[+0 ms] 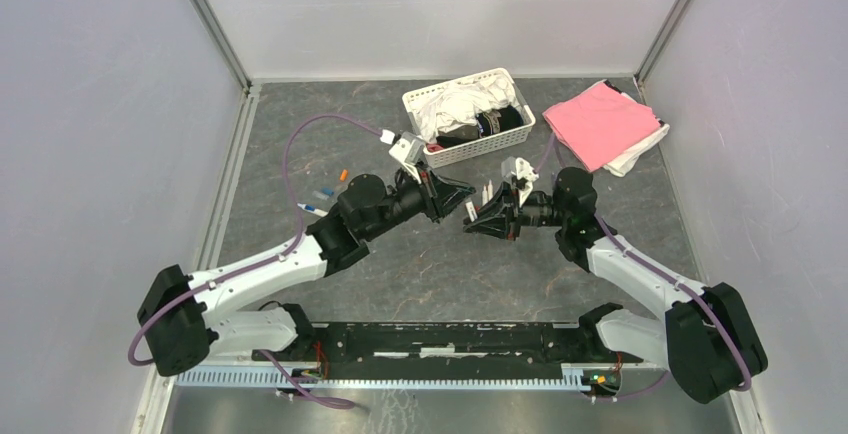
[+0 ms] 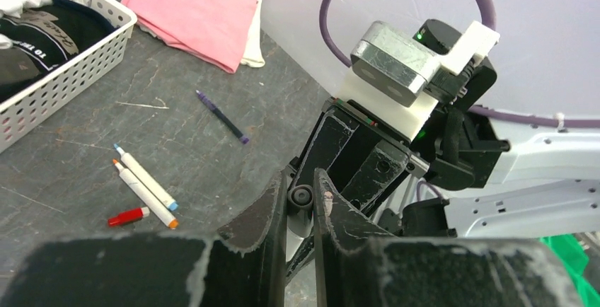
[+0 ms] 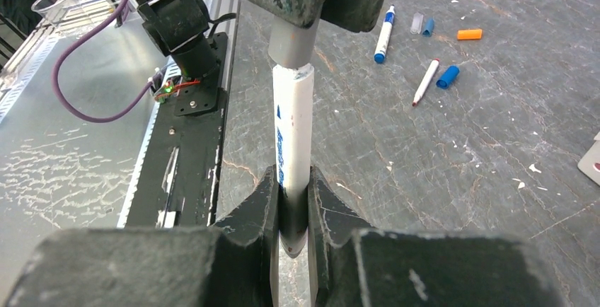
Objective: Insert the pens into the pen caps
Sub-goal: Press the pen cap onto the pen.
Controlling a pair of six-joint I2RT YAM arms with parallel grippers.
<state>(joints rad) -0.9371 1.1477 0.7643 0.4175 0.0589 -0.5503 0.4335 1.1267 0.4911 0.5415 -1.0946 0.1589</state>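
Note:
My right gripper is shut on the dark lower end of a white pen with blue print, held above the table. Its far end meets a dark grey pen cap, and my left gripper is shut on that cap. In the top view the left gripper and right gripper stand tip to tip at mid-table. Loose on the table lie a blue-ended pen, a red-tipped pen, a blue cap and an orange cap.
Two white pens, a small red piece and a dark purple pen lie near the right arm. A white basket of clothes and a pink cloth sit at the back. A black rail spans the near edge.

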